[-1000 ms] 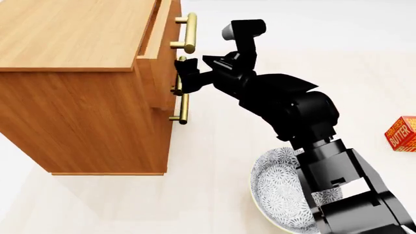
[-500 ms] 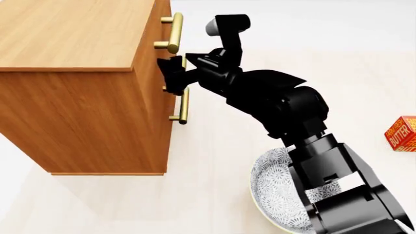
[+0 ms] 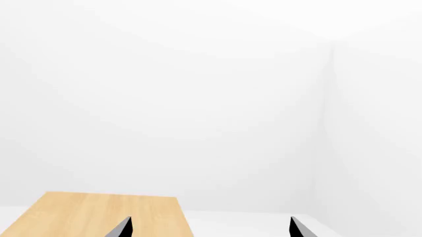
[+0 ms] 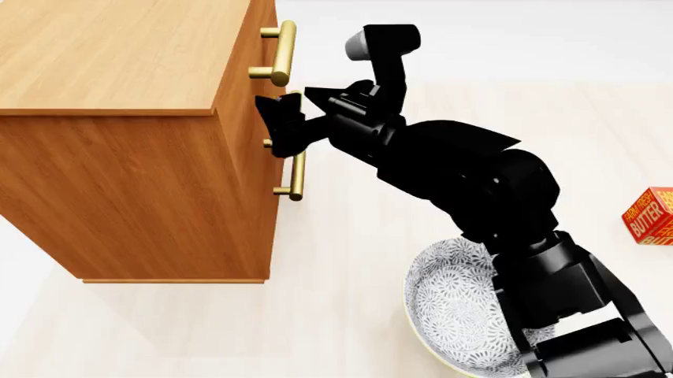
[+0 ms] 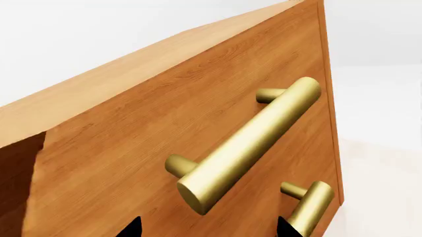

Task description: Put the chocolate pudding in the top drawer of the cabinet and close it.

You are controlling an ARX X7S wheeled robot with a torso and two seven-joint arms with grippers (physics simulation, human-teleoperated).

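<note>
The cabinet (image 4: 126,157) fills the left of the head view, and its top drawer (image 5: 197,113) sits flush in the front. My right gripper (image 4: 282,126) is open at that front, between the upper brass handle (image 4: 279,51) and the lower handle (image 4: 296,177). I cannot tell whether it touches the wood. In the right wrist view the upper handle (image 5: 250,143) lies just beyond my right gripper (image 5: 207,229), with nothing between the fingertips. My left gripper (image 3: 209,229) is open and empty, above the cabinet's top (image 3: 99,215). The chocolate pudding is out of view.
A patterned bowl (image 4: 452,315) sits on the floor under my right arm. An orange-red butter box (image 4: 650,214) lies at the right edge. A pale floor lies to the right of the cabinet.
The top drawer stood ajar a second ago and now sits flush with the cabinet front. My right arm pushed in toward the cabinet, then eased back slightly to the right.
</note>
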